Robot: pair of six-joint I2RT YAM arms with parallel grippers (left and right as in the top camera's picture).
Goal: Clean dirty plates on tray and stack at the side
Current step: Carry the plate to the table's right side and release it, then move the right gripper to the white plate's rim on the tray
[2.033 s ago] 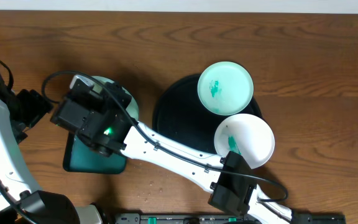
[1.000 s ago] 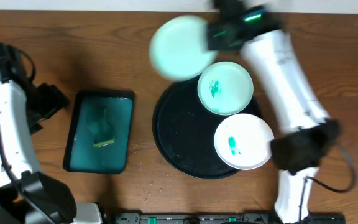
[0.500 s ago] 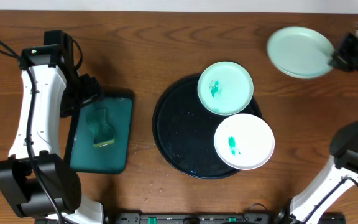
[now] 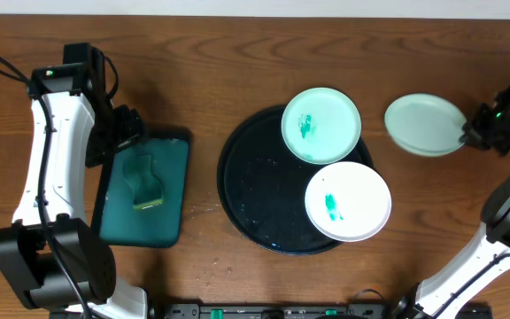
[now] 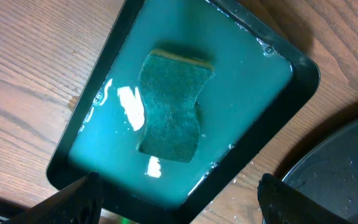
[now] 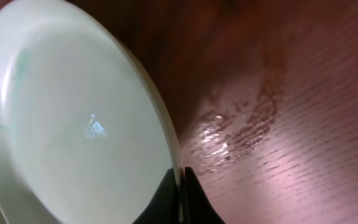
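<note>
The round black tray (image 4: 255,190) holds two plates: a mint-green one (image 4: 321,125) with a teal smear at the back and a white one (image 4: 348,200) with a teal smear at the front right. A third mint-green plate (image 4: 425,125) (image 6: 73,124) hangs to the right of the tray. My right gripper (image 4: 469,133) (image 6: 180,186) is shut on its rim. My left gripper (image 5: 179,202) stands open above the far end of the teal rectangular tray (image 5: 185,106) (image 4: 142,188), where a green sponge (image 5: 174,104) (image 4: 145,182) lies in liquid.
The wooden table (image 4: 237,71) shows a wet patch (image 6: 229,134) beside the held plate. Small droplets (image 4: 211,261) lie in front of the teal tray. The black tray's rim (image 5: 347,162) shows at the right of the left wrist view.
The right arm lifted the clean mint plate from the teal tray, swung it over the back to the far right, and has now lowered it beside the black tray. The left arm has moved over the teal tray.
</note>
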